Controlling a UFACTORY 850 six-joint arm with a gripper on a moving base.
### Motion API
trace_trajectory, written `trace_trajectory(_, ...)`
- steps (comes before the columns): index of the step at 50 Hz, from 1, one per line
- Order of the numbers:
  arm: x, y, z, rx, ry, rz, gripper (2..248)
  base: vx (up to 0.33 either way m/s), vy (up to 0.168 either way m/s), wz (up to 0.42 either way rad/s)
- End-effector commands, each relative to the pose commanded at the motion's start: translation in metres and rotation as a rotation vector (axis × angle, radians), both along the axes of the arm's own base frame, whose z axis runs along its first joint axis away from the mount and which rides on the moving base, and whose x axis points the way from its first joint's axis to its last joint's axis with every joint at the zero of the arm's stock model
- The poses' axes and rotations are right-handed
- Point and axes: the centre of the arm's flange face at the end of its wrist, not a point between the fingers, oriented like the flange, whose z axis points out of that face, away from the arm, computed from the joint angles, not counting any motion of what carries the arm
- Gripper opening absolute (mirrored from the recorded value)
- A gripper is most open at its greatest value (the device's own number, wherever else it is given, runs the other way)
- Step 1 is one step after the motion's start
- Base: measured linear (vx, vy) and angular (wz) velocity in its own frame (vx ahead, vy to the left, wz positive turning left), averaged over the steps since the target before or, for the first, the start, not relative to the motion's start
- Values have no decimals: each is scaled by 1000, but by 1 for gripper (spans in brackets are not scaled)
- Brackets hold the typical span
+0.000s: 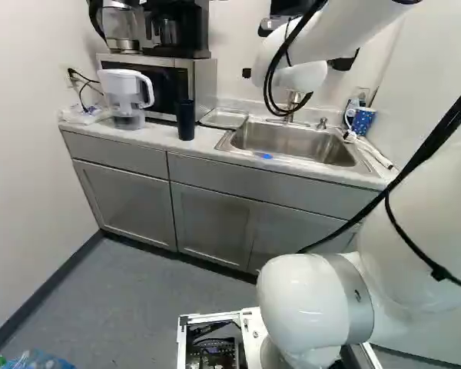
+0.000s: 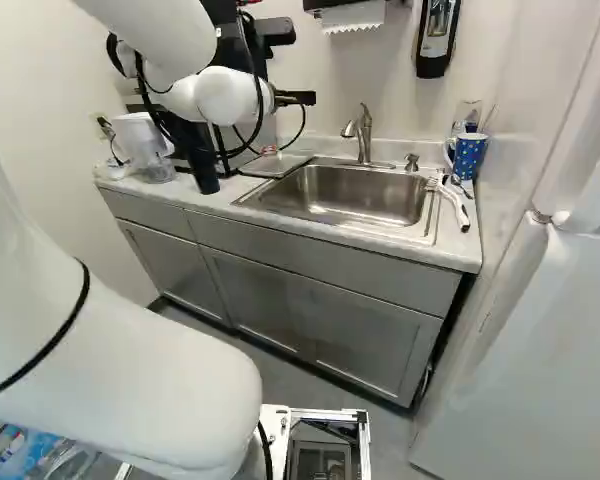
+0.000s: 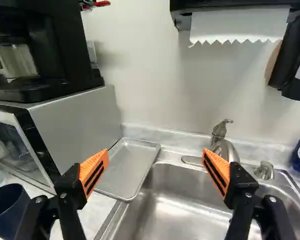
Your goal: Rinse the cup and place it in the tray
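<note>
1. Left base view: a white wall stands behind a light desk (image 1: 157, 137) with grey cabinets (image 1: 215, 223) below. The dark blue cup (image 1: 185, 120) stands upright on this desk, in front of the microwave (image 1: 205, 83). The metal tray (image 1: 224, 118) lies between the cup and the sink (image 1: 300, 143). The clear pitcher (image 1: 121, 89) stands on the other side of the cup, and the coffee maker (image 1: 189, 29) is on top of the microwave. A small blue piece (image 1: 266, 156) is at the near edge of the sink. The white arm (image 1: 334, 34) reaches over toward the sink.

2. Right base view: only a dark part of the claw (image 2: 298, 98) can be seen, near the end of the arm. The faucet (image 2: 364, 138) rises behind the sink. At the far right end of the desk there is a dotted blue mug (image 2: 469, 155), and near it lies a brush with white handle (image 2: 454, 204).

3. Wrist view: the claw (image 3: 156, 154) is wide apart and holds nothing between its orange pads (image 3: 94, 170). The tray and a part of the sink are seen ahead, through this gap. The cup stands beside the claw, on the microwave's side, with its mouth up. Higher, a paper towel dispenser (image 3: 232, 7) hangs on the wall.
</note>
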Motion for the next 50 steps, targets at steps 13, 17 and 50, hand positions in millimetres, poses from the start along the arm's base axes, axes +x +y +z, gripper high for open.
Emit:
trace_trajectory(13, 0, 0, 0, 0, 0, 0, 247, 73, -1, 0)
trace_trajectory(17, 0, 0, 0, 0, 0, 0, 247, 87, 0, 4)
trace_trajectory(50, 0, 0, 0, 0, 0, 0, 247, 96, -1, 1)
